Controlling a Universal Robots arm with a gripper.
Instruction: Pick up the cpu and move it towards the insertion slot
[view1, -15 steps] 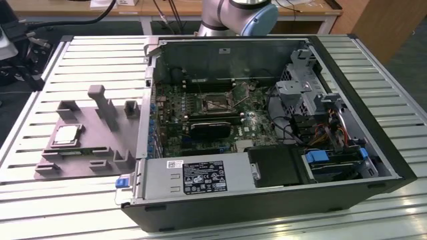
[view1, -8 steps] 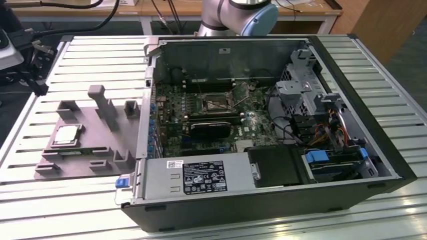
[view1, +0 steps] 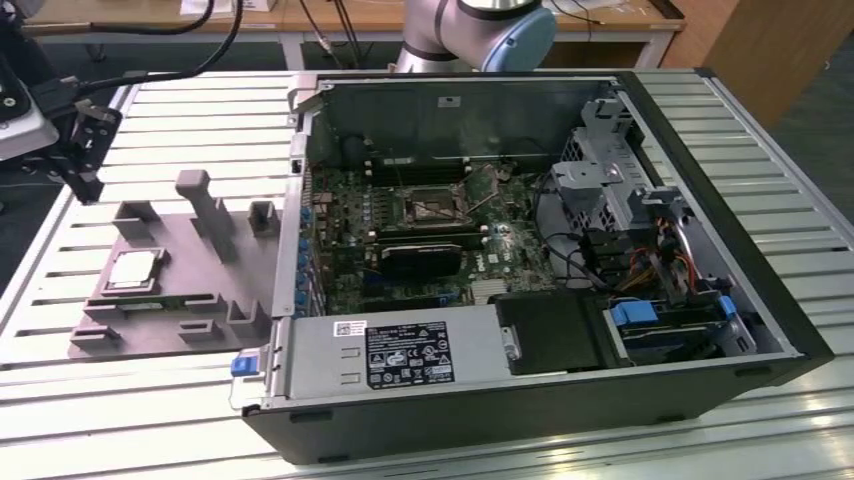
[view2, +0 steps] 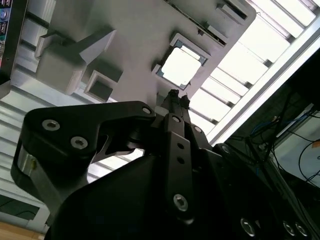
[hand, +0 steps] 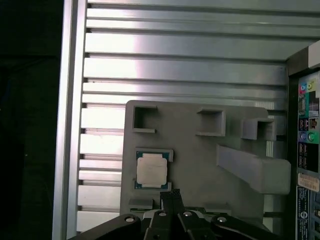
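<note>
**A:** Where did the cpu sit, and why there?

**B:** It lay flat, shiny face up, in a shallow square recess of the grey holder plate. I judged that the recess kept it square and in a known spot, with its rim exposed for a grasp. The other pockets and blocks on that plate looked made for other parts.

**A:** And the gripper?

**B:** It hung above the plate, and in the first wrist view its tips pointed at the chip's near edge. The two slim fingers were pressed together with nothing between them. It was apart from the chip, so nothing had been lifted.

**A:** How far off was the insertion slot?

**B:** Well apart. It was on the board inside the open computer case, with its silver frame around a dark square. The plate lay on the slatted metal table, outside the case on the exterior view's left. That probably left the arm free room over the chip, clear of the case walls.
</note>
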